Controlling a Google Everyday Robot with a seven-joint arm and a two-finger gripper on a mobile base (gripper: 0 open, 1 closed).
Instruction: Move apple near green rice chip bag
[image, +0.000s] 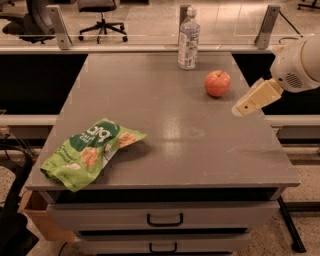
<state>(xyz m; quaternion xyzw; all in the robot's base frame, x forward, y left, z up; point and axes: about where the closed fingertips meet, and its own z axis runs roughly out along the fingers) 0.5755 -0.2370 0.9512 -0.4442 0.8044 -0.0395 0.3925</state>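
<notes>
Apple (218, 83) sits on the grey table (170, 120) in the far right part of the top, upright, with its short dark stem pointing up and leaning a little to the right. It is round, so no long axis shows; a paler yellowish patch faces the camera near the top.

Just behind and to the left of it stands a clear plastic water bottle (188, 39), upright near the far edge, close to the apple but not touching it. The green rice chip bag (90, 152) lies flat at the front left corner, well apart from the apple. Its long axis runs diagonally, from the front left corner toward the middle of the table, and its crumpled near end reaches the front edge. The dark green patch with white lettering faces up at the end nearer the table's middle. Between apple and bag the tabletop is bare.

The gripper (245, 106) hangs above the right edge of the table, just right of and a little nearer than the apple, not touching it. Its tan end slants down and left from the white arm housing (300, 65). Whether it is clenched or released cannot be told from this view.

Below the top are two drawers (165, 219) with dark handles. Behind the table runs a rail with metal posts (266, 25), and an office chair (102, 15) stands beyond.
</notes>
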